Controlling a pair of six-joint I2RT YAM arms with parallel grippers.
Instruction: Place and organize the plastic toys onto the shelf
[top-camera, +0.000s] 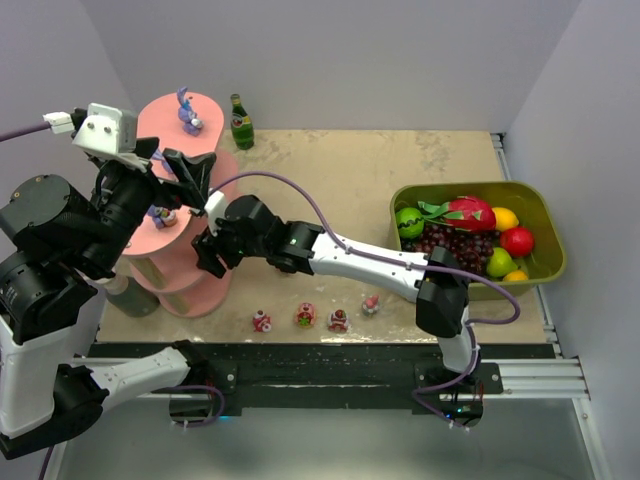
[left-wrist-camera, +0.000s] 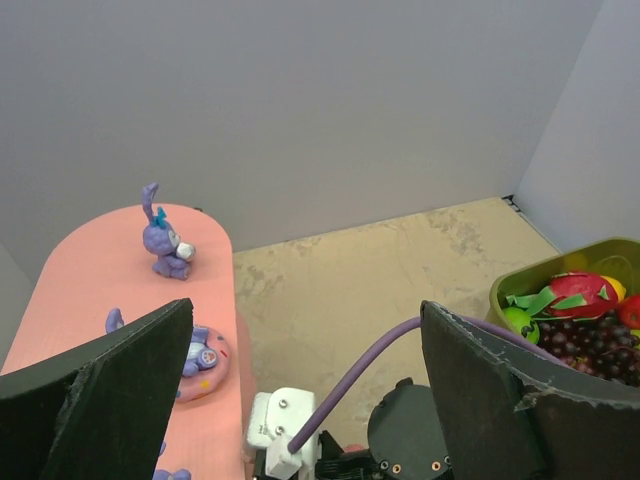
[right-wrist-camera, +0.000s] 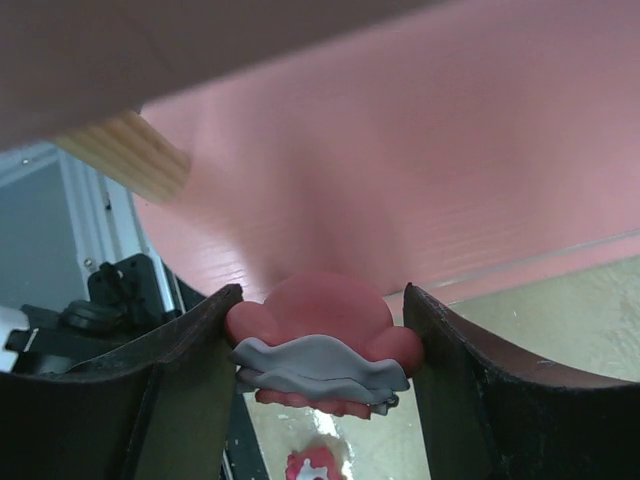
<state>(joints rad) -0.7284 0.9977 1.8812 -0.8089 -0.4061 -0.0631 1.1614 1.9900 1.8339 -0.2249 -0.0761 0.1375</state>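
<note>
My right hand (top-camera: 207, 250) is clenched on a pink toy (right-wrist-camera: 318, 350) with a grey band. I hold it level at the rim of a lower tier of the shelf (top-camera: 160, 112), which stands at the left edge of the desk (top-camera: 330, 170), so that it can slide in under the tier above. My left hand (left-wrist-camera: 305, 320) hangs released over the upper tiers, I judge to stay clear of them. A purple bunny (left-wrist-camera: 165, 240) sits on the top tier. Four small toys (top-camera: 305, 316) wait along the desk's front edge. The green tub (top-camera: 545, 215) at the right edge holds only fruit (top-camera: 455, 243).
</note>
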